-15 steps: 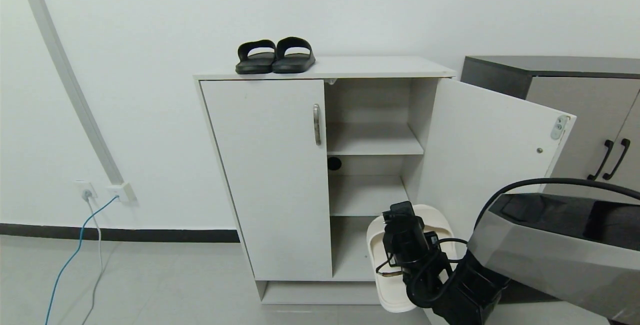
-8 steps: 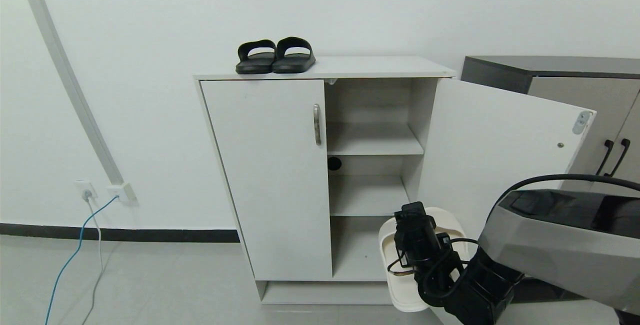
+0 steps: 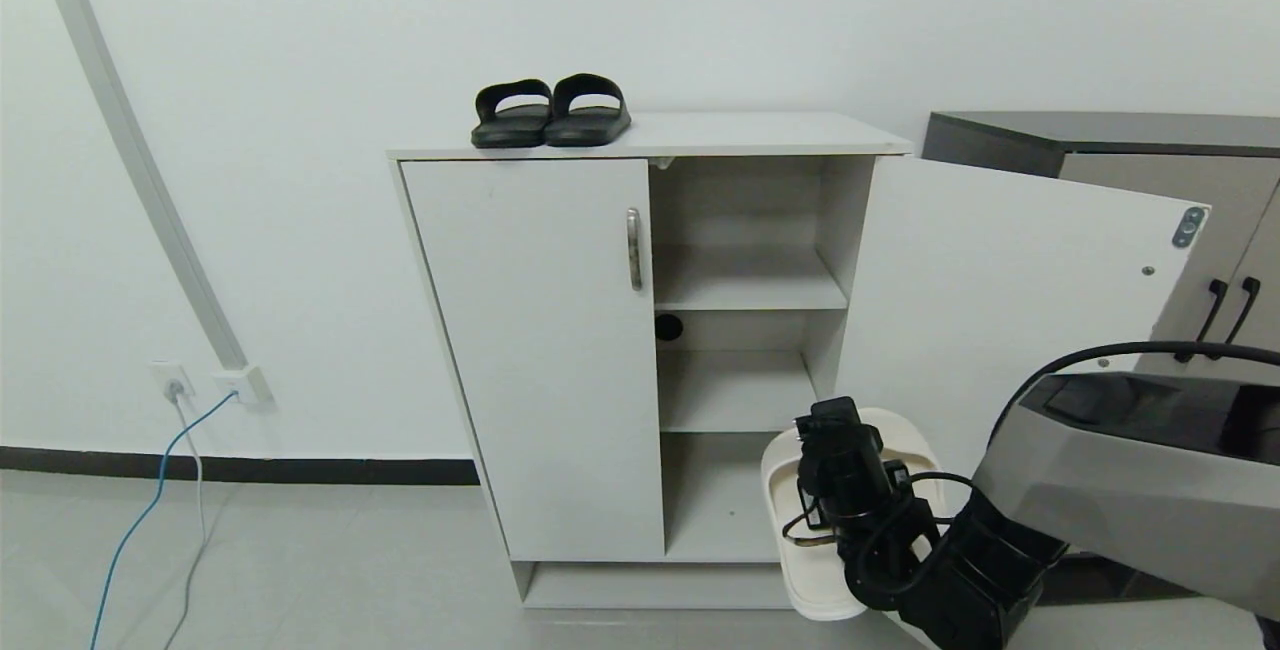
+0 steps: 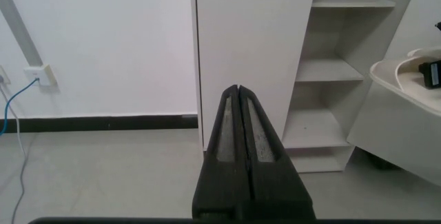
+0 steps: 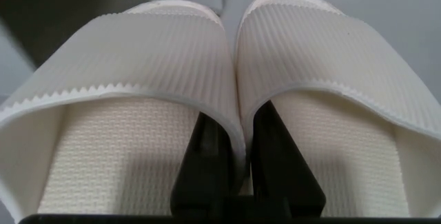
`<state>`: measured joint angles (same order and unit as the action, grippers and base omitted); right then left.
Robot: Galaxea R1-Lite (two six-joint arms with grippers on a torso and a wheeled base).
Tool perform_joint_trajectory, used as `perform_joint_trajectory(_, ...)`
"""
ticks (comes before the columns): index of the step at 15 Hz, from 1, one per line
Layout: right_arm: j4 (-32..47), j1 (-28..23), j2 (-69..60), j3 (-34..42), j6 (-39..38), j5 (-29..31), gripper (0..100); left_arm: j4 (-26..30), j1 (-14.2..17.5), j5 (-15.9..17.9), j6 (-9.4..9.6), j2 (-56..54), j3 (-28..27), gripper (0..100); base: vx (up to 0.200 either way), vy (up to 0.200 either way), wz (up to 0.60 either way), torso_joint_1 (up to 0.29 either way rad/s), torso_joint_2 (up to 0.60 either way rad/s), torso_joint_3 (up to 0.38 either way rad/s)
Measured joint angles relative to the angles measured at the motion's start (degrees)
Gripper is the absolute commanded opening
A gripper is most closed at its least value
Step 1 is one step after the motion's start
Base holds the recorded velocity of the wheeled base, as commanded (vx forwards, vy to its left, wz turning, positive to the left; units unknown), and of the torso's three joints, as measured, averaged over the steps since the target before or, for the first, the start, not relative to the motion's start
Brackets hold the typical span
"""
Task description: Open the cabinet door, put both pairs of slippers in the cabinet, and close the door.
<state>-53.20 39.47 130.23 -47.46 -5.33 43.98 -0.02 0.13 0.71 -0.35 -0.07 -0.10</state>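
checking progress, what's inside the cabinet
Open right side of the cabinet: bare shelves and a round hole in the back. The closed left door and held white slippers hide the rest.

White cabinet (image 3: 540,350), right door (image 3: 1000,300) open; black slippers (image 3: 551,115) on top; cream slippers (image 3: 805,582) before bottom shelf.

Location: plain indoor room, furnished like a home entryway.
White shoe cabinet (image 3: 530,350) with black slippers (image 3: 550,115) on top, grey cabinet (image 3: 1120,175) beside it, wall sockets (image 3: 240,385), black skirting (image 3: 240,470), grey floor (image 3: 300,570).
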Motion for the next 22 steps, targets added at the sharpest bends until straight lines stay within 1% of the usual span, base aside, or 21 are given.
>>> perform_joint_trajectory(2,-2.8,3.0,-0.5,-0.8,-0.4,-1.4,0,0.0,0.0,0.0,0.04,0.0,0.0,0,0.000,0.000,0.00,0.000,0.00,0.000)
perform_joint_trajectory(4,-6.6,4.2,1.2,-4.0,-0.5,-2.2,0,0.0,0.0,0.0,0.06,0.0,0.0,0,0.000,0.000,0.00,0.000,0.00,0.000)
perform_joint_trajectory(6,-9.3,4.5,5.0,-9.2,-0.6,-2.8,0,0.0,0.1,0.0,0.04,0.0,0.0,0,0.000,0.000,0.00,0.000,0.00,0.000)
perform_joint_trajectory(8,-10.3,4.8,9.9,-16.0,-0.6,-3.2,0,0.0,0.0,0.0,0.04,0.0,0.0,0,0.000,0.000,0.00,0.000,0.00,0.000)
perform_joint_trajectory(10,-10.5,4.5,13.4,-19.6,-0.7,-3.2,0,0.0,0.0,0.0,0.04,0.0,0.0,0,0.000,0.000,0.00,0.000,0.00,0.000)
perform_joint_trajectory(18,-10.6,4.3,17.4,-22.0,-2.4,-3.1,0,0.0,0.0,0.1,0.02,0.0,0.0,0,0.000,0.000,0.00,0.000,0.00,0.000)
perform_joint_trajectory(22,-10.6,3.9,18.4,-22.6,-2.4,-3.1,0,0.0,0.0,0.2,0.13,0.0,0.0,0,0.000,0.000,0.00,0.004,0.00,-0.143)
